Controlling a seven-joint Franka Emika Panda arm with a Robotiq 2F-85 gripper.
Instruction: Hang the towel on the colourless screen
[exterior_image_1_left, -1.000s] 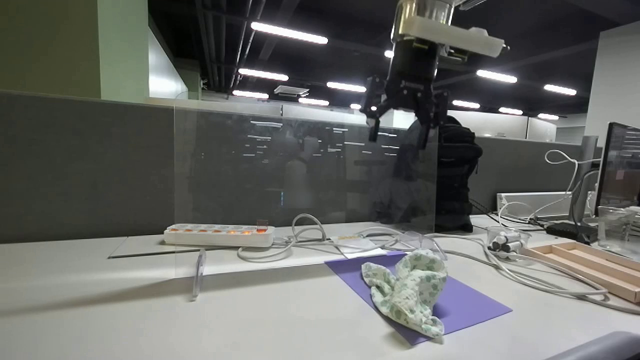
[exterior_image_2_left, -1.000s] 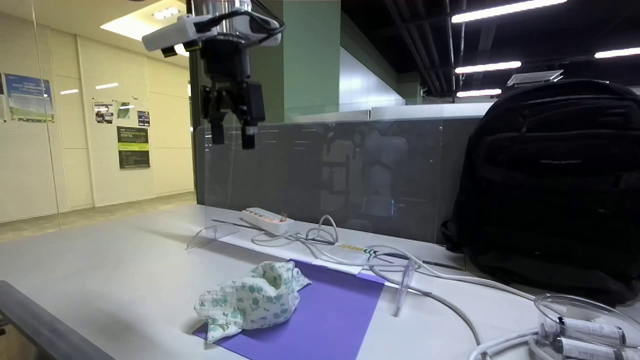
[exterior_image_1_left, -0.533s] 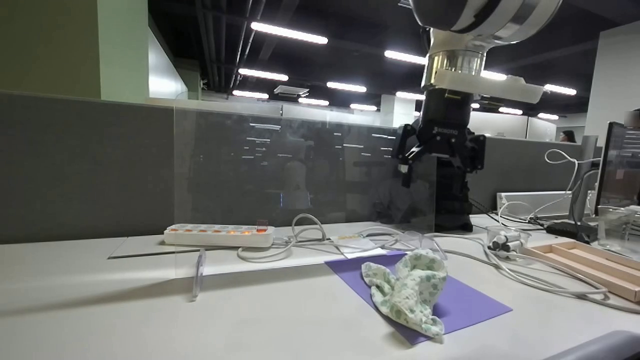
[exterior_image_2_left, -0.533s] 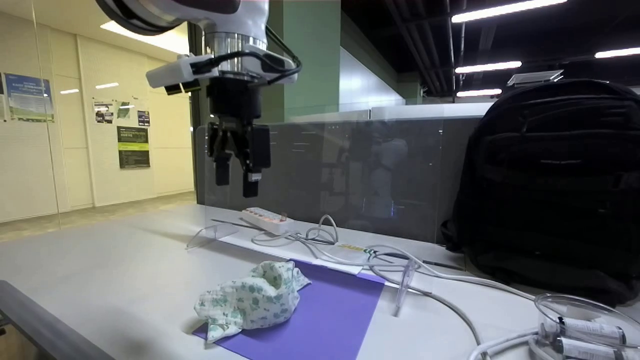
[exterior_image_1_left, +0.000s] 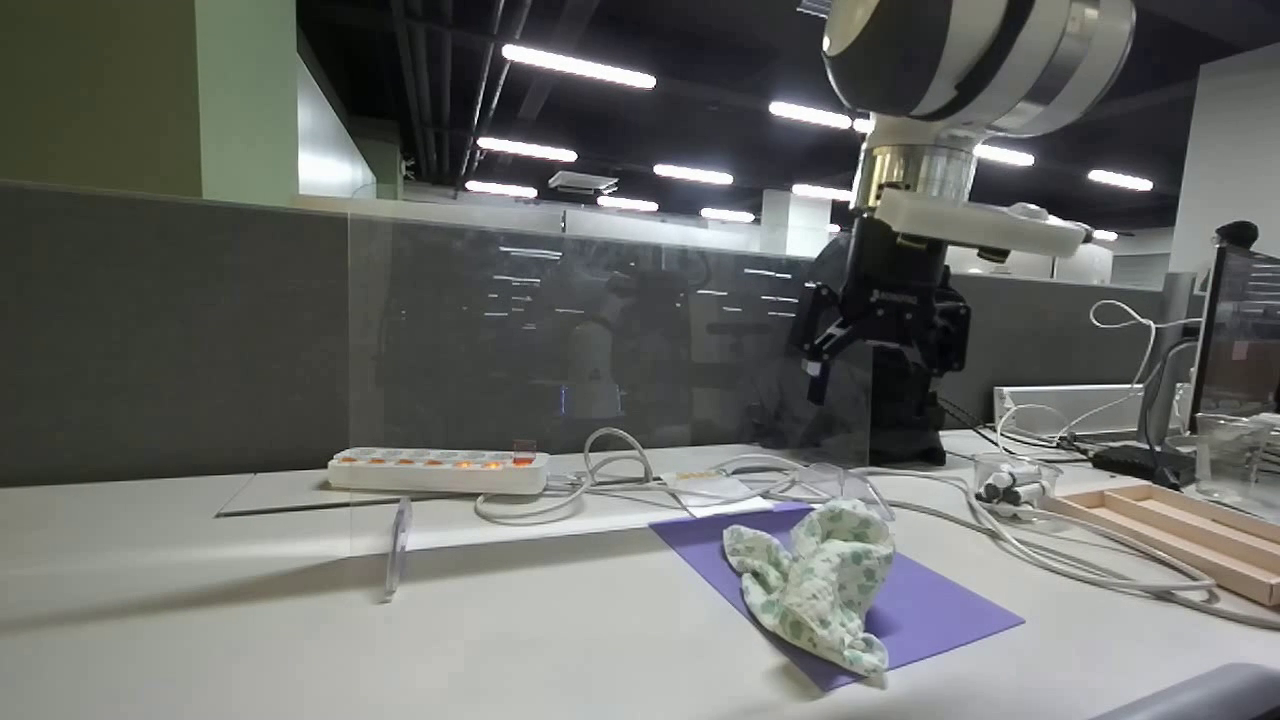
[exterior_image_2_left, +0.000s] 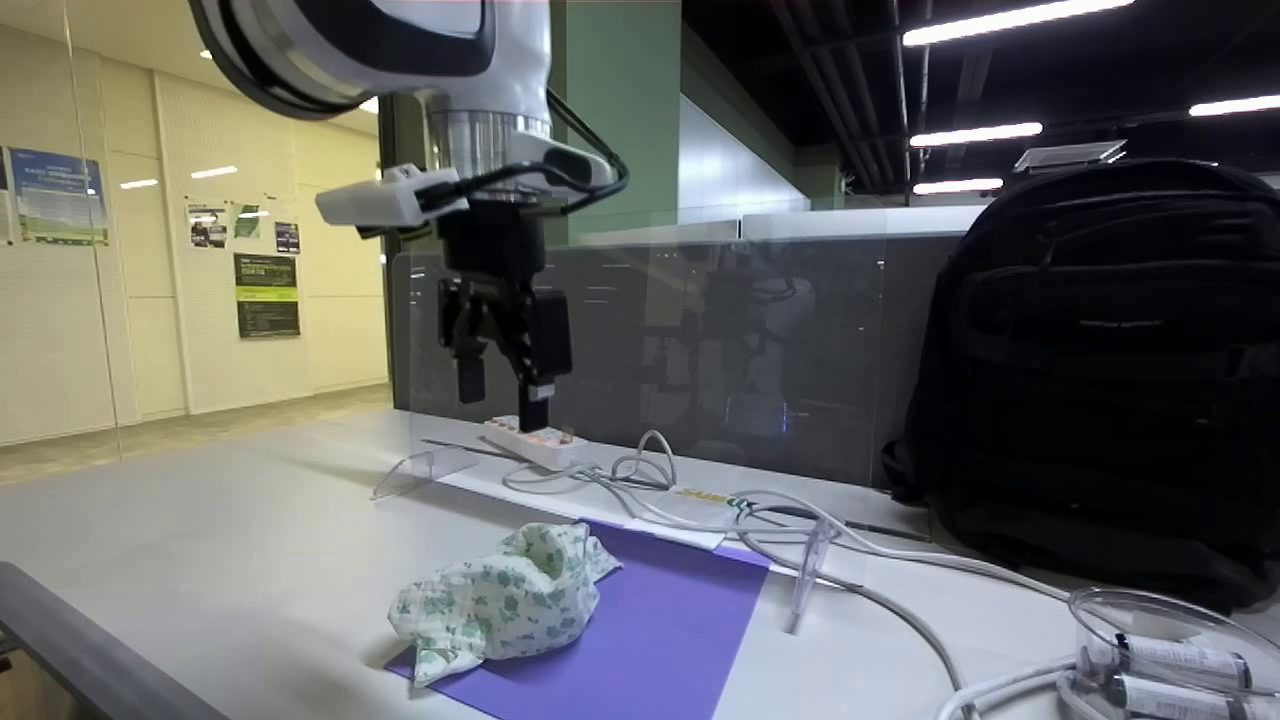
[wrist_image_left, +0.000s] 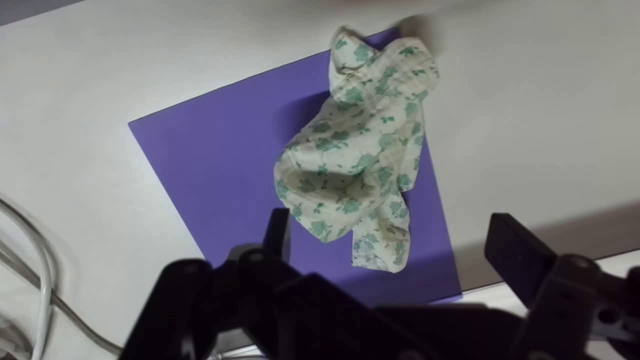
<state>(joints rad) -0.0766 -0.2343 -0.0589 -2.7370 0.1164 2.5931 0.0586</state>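
Jaws well apart, no cloth between them; gripper (exterior_image_2_left: 503, 405) hangs over the white table (exterior_image_1_left: 560, 640), pointing down, touching nothing that I can see. Height above the cloth hard to judge.

Green-and-white floral towel (wrist_image_left: 360, 125) bunched on a purple sheet (wrist_image_left: 210, 150), spilling a little past one edge of it. Wrist view shows a puffed fold with a shaded hollow; a loose tail sticks out beside it, nearer the jaws.

Clear screen (exterior_image_1_left: 620, 340) upright on transparent feet (exterior_image_1_left: 397, 550), grey partition (exterior_image_1_left: 180, 330) behind. Power strip (exterior_image_1_left: 438, 472) near its base, black backpack (exterior_image_2_left: 1090, 400) by one end.

Step, as I read it: approach before the grasp. Hanging not yet begun.

Next move: shift over the towel's body, since in the wrist view most of it lies ahead of the jaws rather than between them. Then down, one jaw to each side of the puffed fold, and close. Bite should go deep, as soft cloth pinched at the crest may slip or come up by one layer only; stop short of pressing into the sheet.

After that, the lift must take the trailing cloth above the screen's top edge, then let some fall on each side. Screen looks thin; a shove could tip it, so come in from above.
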